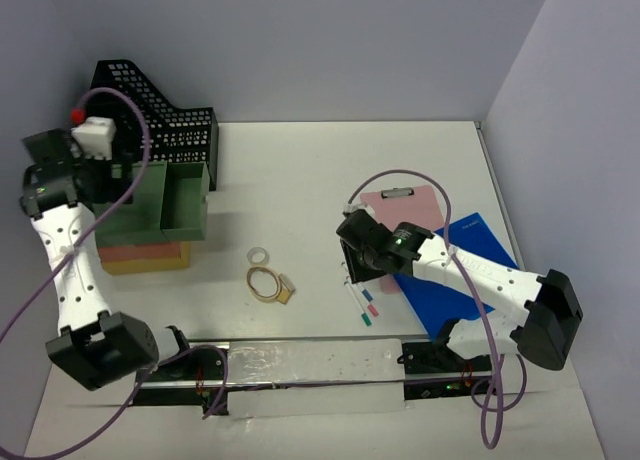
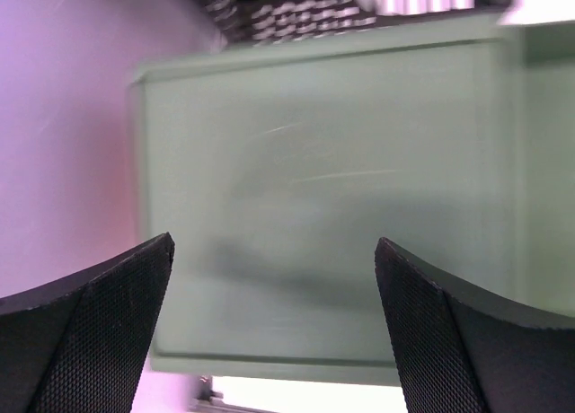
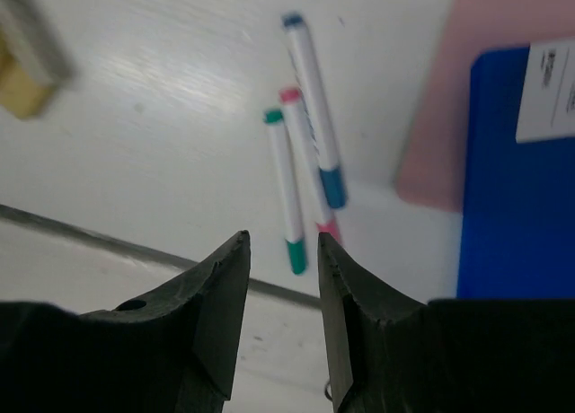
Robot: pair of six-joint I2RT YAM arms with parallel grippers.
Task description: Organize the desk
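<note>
The desk (image 1: 300,180) is a white tabletop. Three markers (image 1: 361,302) lie near its front edge: a green-capped one (image 3: 286,193), a pink one (image 3: 303,144) and a blue one (image 3: 313,99). My right gripper (image 3: 283,238) hovers just above and short of them, jaws narrowly open with nothing between them; in the top view it (image 1: 356,256) hangs over the markers' far ends. My left gripper (image 2: 274,242) stands wide open and empty at the far left, over a green box (image 2: 314,188).
A pink clipboard (image 1: 405,205) and a blue notebook (image 1: 462,275) lie right of the markers. A small tape ring (image 1: 258,255), a larger tan tape ring and a small tan piece (image 1: 287,294) lie mid-desk. The green box (image 1: 182,200), pink and yellow books (image 1: 145,253) and a black mesh organizer (image 1: 150,110) stand at the left.
</note>
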